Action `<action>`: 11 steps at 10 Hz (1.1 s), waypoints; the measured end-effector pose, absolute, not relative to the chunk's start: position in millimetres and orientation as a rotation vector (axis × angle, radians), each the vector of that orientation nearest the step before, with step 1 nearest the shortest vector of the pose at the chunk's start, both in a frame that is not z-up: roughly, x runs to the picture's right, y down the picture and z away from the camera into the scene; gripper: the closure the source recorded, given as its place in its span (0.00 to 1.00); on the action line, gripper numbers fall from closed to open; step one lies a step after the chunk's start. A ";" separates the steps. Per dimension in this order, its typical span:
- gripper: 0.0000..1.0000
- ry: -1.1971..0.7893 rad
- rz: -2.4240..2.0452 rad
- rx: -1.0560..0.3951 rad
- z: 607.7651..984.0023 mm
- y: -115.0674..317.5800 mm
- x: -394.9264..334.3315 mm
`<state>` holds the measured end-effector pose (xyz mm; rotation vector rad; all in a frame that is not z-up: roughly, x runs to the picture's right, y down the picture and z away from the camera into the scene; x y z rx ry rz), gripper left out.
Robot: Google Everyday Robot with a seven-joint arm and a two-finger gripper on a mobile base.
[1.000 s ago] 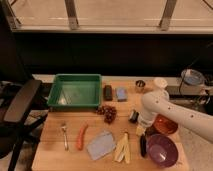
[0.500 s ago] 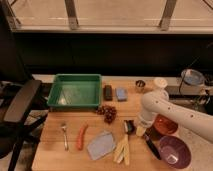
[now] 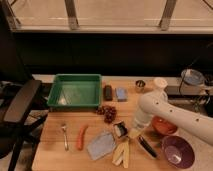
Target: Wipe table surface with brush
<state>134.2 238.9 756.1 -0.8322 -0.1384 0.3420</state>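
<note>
A chair (image 3: 20, 107) stands at the far left, off the surface (image 3: 52, 156). On the surface's left half sits a green tray (image 3: 75, 77), with a fork (image 3: 65, 136), a carrot (image 3: 81, 137) and a grey-blue cloth (image 3: 101, 145) in front of it. Nearer the middle lie grapes (image 3: 107, 113), and behind them are a black block (image 3: 107, 92) and a blue sponge (image 3: 121, 94).

The brush (image 3: 120, 130) comes next. Its squarish head is low over the planks just below the grapes, pale face showing. Its dark handle runs out to the lower right of the claw. The claw (image 3: 133, 132) is directly right of the head and touches it, at the tip of the white arm (image 3: 170, 117) that reaches in from the right. The claw is clenched, and from how the head sits against it, I judge it has the brush by the handle.

So the pickup looks done and the wiping has not begun. The next move calls for setting the bristles flat on bare wood and sweeping. The open planks lie mostly toward the front left, so the stroke must steer past the grapes, the cloth and the bananas (image 3: 121, 152) just below the claw.

Farther right are a red bowl (image 3: 164, 126) and a purple bowl (image 3: 178, 151).
</note>
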 end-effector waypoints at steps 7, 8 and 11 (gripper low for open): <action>1.00 -0.112 0.219 -0.797 749.5 224.7 136.4; 1.00 -0.104 0.208 -0.794 750.1 222.9 146.7; 1.00 -0.103 0.203 -0.794 750.6 222.5 147.7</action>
